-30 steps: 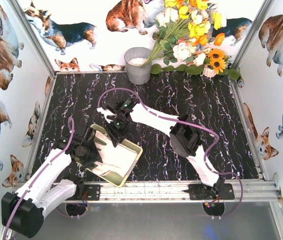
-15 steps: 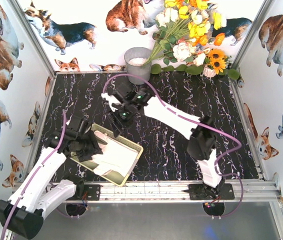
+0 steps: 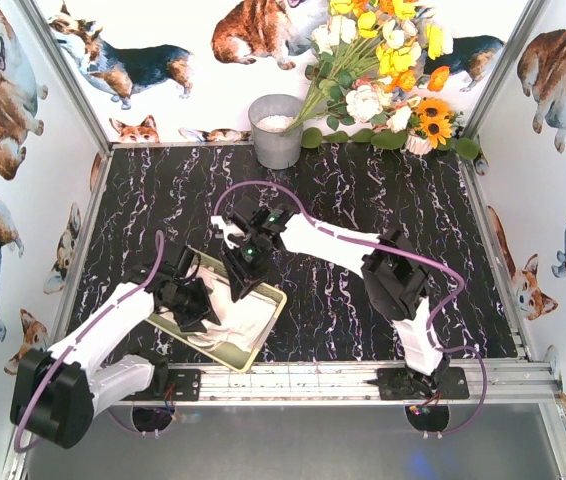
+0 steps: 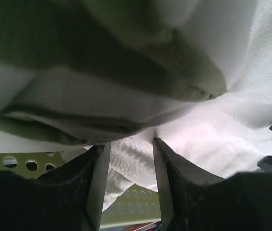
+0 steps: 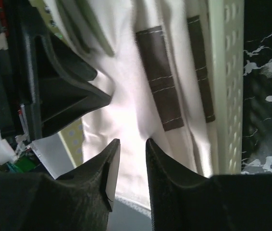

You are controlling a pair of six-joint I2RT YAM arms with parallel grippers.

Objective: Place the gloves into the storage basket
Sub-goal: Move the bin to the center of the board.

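1. Left gripper [image 4: 130, 143]: low over the basket's left part, jaws partly parted, tips pressed against white glove cloth. Whether any cloth is pinched cannot be told.
2. Storage basket [image 3: 264, 335]: pale yellow-green with perforated sides, on the black marbled worktop [image 3: 413, 200] near its front edge, left of centre.
3. Gloves [image 3: 235, 322]: heaped inside the basket, one showing grey patches [image 5: 157, 67].
4. Right gripper [image 5: 132, 143]: over the basket's far right side, jaws narrowly apart above the gloves. A grip on cloth cannot be told.
5. Grey bucket [image 3: 276, 130]: at the back wall.
6. Flowers [image 3: 383, 70]: back right.
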